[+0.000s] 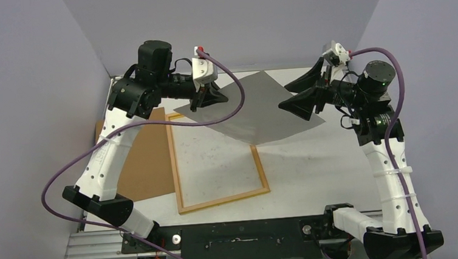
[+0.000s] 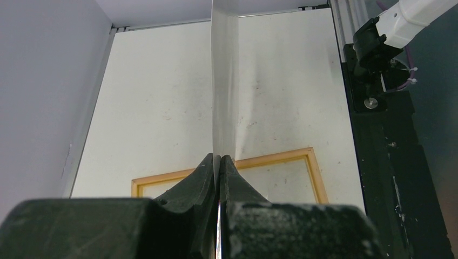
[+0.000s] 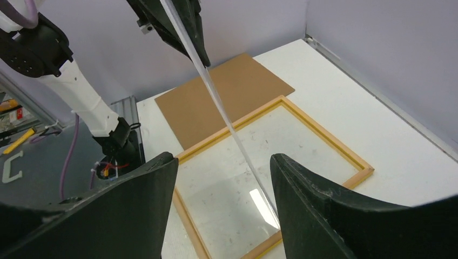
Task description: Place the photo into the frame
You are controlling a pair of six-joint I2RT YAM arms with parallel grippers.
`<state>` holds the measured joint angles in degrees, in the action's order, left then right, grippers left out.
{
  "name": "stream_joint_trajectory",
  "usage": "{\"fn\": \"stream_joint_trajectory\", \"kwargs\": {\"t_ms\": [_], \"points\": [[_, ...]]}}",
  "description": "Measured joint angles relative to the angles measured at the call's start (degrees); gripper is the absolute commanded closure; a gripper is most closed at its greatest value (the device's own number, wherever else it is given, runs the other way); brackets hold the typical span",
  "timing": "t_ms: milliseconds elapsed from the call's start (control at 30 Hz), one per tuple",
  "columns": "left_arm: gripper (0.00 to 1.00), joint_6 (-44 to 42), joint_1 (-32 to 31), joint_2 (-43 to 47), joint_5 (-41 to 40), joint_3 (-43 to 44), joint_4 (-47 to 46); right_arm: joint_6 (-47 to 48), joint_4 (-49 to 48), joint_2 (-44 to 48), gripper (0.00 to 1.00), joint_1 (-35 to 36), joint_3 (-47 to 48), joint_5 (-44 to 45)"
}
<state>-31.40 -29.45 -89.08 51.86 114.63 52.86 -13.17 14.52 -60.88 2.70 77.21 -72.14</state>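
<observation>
Grips one photo (image 1: 261,109) by its left edge in the left gripper (image 1: 203,101), jaws pressed tight on the sheet, and holds it in the air, grey side up, over the far half of the table (image 1: 314,166). Straddles the photo's right edge with the right gripper (image 1: 284,97), jaws standing apart, one finger on either side of the thin sheet; cannot tell whether either finger touches it. Below, flat on the table: one frame (image 1: 222,203), wood side up, left of the middle, its far corner under the photo, and just beside it, along the left edge, one brown backing board (image 1: 143,160).
</observation>
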Motion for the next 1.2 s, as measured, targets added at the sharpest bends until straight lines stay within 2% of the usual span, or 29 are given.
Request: {"fn": "stream_joint_trajectory", "kwargs": {"t_ms": [400,433,533,867,933,1100,1133,1167,1200], "points": [[1.0,-1.6,1.4,0.0,2.4,1.7,3.1,2.3,5.0,-1.7,0.35,0.7,-4.5,-0.3],[1.0,-2.0,1.6,0.0,2.4,1.7,3.4,2.4,5.1,-1.8,0.37,0.7,-4.5,-0.4],[1.0,-2.5,2.0,0.0,2.4,1.7,4.0,3.1,5.9,-1.9,0.55,0.8,-4.3,-0.6],[1.0,-2.0,4.1,0.0,3.2,1.7,3.5,4.1,7.2,-2.3,0.86,1.9,-3.5,-1.8],[1.0,-1.6,4.7,0.0,3.8,1.7,3.0,4.2,7.2,-2.3,0.98,1.9,-3.5,-1.8],[1.0,-0.2,5.6,0.0,4.8,1.7,1.7,4.6,7.3,-2.3,1.0,2.3,-3.4,-1.7],[0.94,0.1,5.7,0.0,5.0,1.7,1.4,4.6,7.4,-2.3,1.0,2.4,-3.3,-1.6],[0.79,0.6,5.8,0.0,5.0,1.7,1.1,4.6,7.5,-2.3,1.0,2.6,-3.2,-1.2],[0.69,1.0,5.8,0.0,4.9,1.7,0.7,4.6,7.6,-2.3,1.0,2.6,-3.0,-0.9]]}}
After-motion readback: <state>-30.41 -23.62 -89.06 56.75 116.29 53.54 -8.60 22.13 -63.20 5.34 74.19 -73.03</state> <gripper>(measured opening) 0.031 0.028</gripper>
